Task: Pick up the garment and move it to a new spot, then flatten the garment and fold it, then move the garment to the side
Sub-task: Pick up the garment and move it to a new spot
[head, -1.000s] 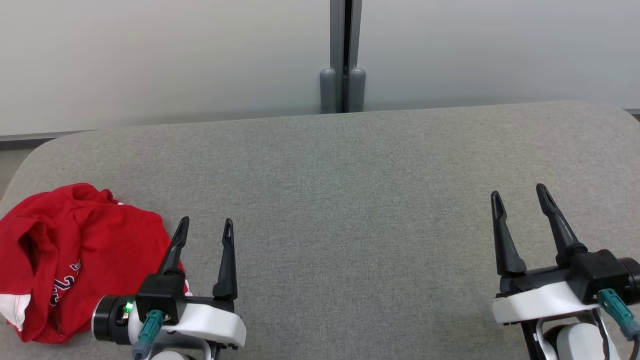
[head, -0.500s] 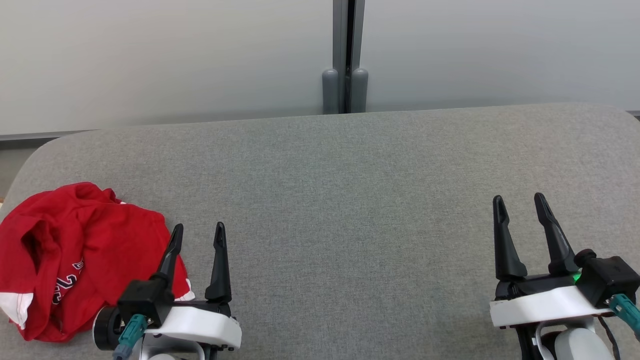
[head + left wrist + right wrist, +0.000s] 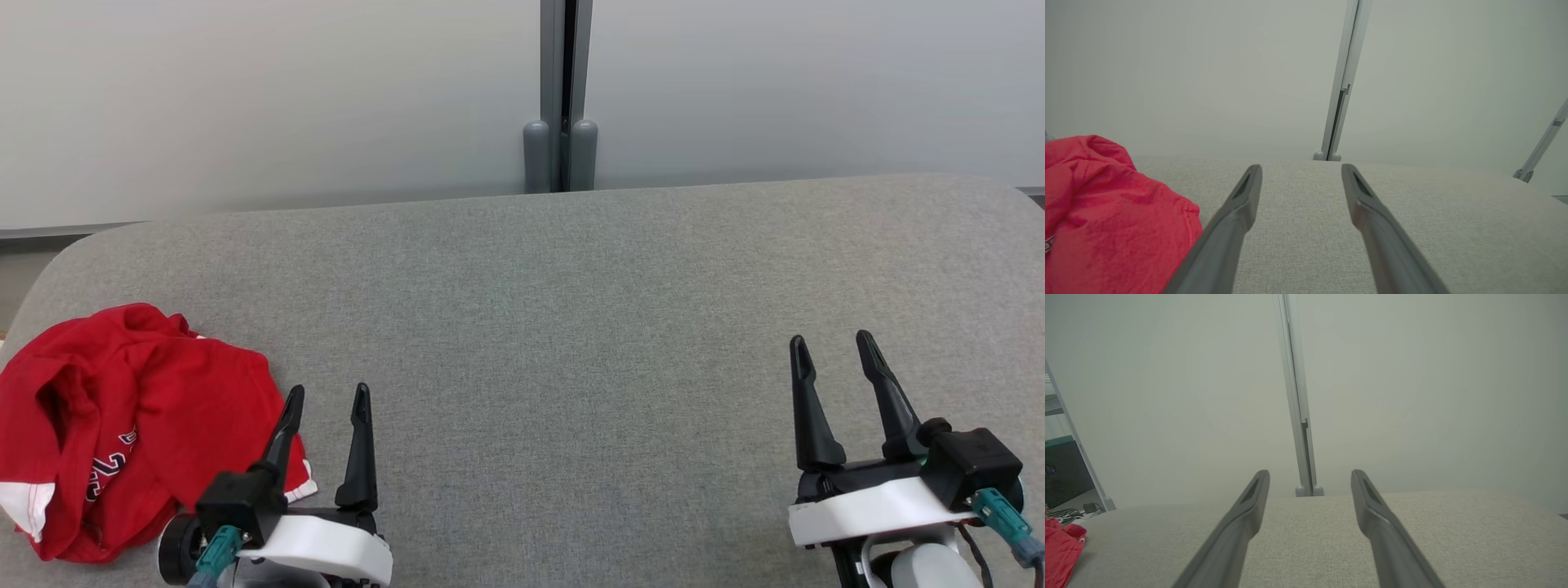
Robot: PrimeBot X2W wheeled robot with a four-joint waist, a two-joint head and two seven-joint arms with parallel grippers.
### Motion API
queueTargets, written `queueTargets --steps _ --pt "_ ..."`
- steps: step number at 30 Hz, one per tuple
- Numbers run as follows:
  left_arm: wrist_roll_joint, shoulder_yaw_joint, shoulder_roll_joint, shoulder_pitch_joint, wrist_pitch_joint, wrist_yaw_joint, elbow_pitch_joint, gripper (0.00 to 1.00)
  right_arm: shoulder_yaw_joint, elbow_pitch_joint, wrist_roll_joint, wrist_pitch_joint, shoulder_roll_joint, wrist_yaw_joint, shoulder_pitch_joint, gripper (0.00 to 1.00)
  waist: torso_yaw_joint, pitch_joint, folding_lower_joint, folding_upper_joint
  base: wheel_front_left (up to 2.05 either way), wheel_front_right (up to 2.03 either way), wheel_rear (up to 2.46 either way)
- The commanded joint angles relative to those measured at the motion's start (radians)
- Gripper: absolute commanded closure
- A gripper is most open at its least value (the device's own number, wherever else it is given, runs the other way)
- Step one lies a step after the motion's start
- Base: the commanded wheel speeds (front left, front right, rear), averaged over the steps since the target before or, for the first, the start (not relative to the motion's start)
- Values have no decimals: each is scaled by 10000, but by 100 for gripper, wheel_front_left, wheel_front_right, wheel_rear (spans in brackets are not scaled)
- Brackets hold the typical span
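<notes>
Grey fabric-covered table [image 3: 522, 310], pale wall panels behind. Left gripper [image 3: 326, 394]: jaws wide, empty, just beside the crumpled red garment [image 3: 139, 408] lying on the table. Right gripper [image 3: 831, 341]: jaws wide, empty, well apart from the garment.

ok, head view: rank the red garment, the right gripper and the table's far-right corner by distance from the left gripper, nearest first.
1. red garment: right beside the left gripper, on its left.
2. right gripper: far across to the right, by the near edge.
3. table's far-right corner: back right, beyond the right gripper.
</notes>
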Motion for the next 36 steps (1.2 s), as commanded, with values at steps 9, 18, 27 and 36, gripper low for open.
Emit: queueTargets --steps 9,18,27,36 --pt "491 -160 33 -63 -80 144 20 0 -7 170 -160 -105 -42 3 -1 0 26 -24 0 -1 0 0 0" --pt "140 -94 32 -46 -80 192 38 0 -19 208 -51 -105 -40 5 50 0 341 -6 0 -1 0 0 0" --pt "374 -42 33 -132 -78 242 9 0 334 155 -46 -105 -37 5 187 0 1273 -57 0 -1 0 0 0" --pt "524 196 36 113 -78 334 -79 0 718 189 28 -104 -34 3 389 0 3109 -311 0 -1 0 0 0"
